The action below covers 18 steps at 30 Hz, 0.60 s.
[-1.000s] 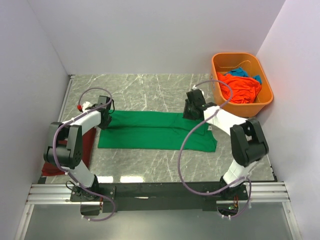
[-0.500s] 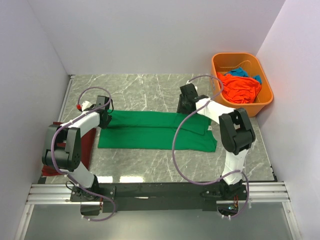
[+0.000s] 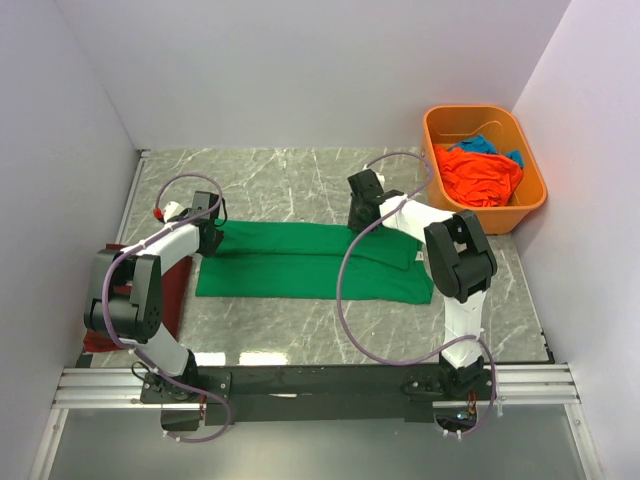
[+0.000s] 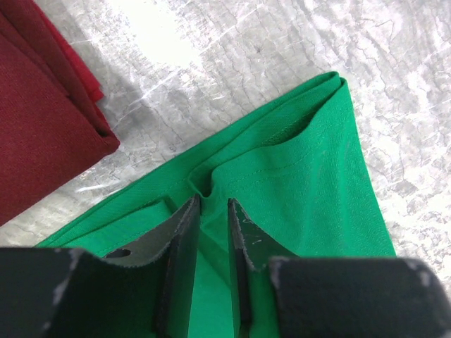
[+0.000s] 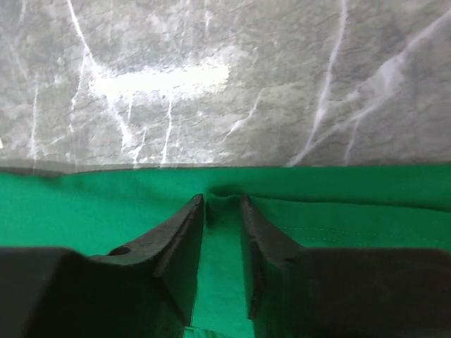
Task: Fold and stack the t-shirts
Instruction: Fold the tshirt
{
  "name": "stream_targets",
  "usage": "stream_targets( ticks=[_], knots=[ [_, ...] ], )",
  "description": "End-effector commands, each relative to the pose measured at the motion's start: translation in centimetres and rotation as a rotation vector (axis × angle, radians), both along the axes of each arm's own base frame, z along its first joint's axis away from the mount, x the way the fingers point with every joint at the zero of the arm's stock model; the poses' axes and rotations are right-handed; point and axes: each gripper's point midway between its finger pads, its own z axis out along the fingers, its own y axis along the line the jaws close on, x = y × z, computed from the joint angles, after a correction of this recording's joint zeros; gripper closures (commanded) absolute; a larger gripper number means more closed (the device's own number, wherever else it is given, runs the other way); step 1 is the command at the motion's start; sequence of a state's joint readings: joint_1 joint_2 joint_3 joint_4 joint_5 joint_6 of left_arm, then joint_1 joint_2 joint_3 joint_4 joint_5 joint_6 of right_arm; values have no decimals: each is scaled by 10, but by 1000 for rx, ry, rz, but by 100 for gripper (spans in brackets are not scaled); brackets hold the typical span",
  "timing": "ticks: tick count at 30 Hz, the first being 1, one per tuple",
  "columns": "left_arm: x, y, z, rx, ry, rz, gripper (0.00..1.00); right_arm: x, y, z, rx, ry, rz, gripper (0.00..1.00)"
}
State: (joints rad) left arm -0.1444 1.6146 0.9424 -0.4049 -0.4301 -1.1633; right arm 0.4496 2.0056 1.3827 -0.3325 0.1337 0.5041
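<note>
Folding was in hand: left gripper (image 4: 211, 205) and right gripper (image 5: 222, 203) were each closing on the bright green cloth t-shirt (image 3: 300, 268); the next move probably needed one even lift.

green t-shirt (image 4: 310, 162) — matt soft cloth; table (image 5: 211, 70) — glossy veined stone

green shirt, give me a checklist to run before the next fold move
1. Jaws of the left gripper pinched on the green t-shirt: not yet.
2. Jaws of the right gripper pinched on the same shirt: not yet.
3. Shirt lying flat as a long strip: ok.
4. The maroon t-shirt apart from the green one: ok.
5. The orange tub off to the side of the fold path: ok.
6. Each grip holding all cloth layers: not yet.
</note>
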Motion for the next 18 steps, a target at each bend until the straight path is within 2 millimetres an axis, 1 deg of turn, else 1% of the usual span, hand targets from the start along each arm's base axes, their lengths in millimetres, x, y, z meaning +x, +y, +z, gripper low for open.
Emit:
stream_targets(
  ticks=[1, 2, 3, 4, 5, 6, 9, 10, 11, 15, 16, 18],
  knots=[
    [5, 0, 5, -3, -22, -11, 73, 12, -2, 12, -34, -46, -36, 67],
    [5, -1, 5, -4, -25, -12, 73, 11, -3, 12, -36, -47, -39, 70],
    [4, -1, 4, -4, -22, -12, 75, 11, -3, 14, -32, -51, -42, 77],
    [5, -1, 5, -5, -25, -14, 76, 10, -2, 19, -25, -63, -41, 81],
    [5, -1, 5, -6, -25, -16, 77, 9, -2, 18, -24, -61, -39, 85],
    [5, -1, 5, -3, -24, -15, 80, 7, -2, 19, -22, -62, -39, 92],
    [4, -1, 5, -2, -23, -16, 84, 3, 1, 26, -8, -73, -28, 100],
    [4, -1, 5, -3, -23, -17, 85, 2, 1, 31, 0, -83, -26, 100],
    [4, -1, 6, -1, -26, -17, 86, -2, 0, 30, 0, -79, -27, 100],
    [3, 0, 8, -2, -30, -12, 90, -14, -2, 41, 26, -96, -20, 100],
    [3, 0, 7, -3, -31, -12, 90, -16, -3, 49, 38, -112, -22, 100],
    [2, 1, 6, -4, -30, -12, 92, -25, -4, 49, 43, -110, -19, 100]
  ],
)
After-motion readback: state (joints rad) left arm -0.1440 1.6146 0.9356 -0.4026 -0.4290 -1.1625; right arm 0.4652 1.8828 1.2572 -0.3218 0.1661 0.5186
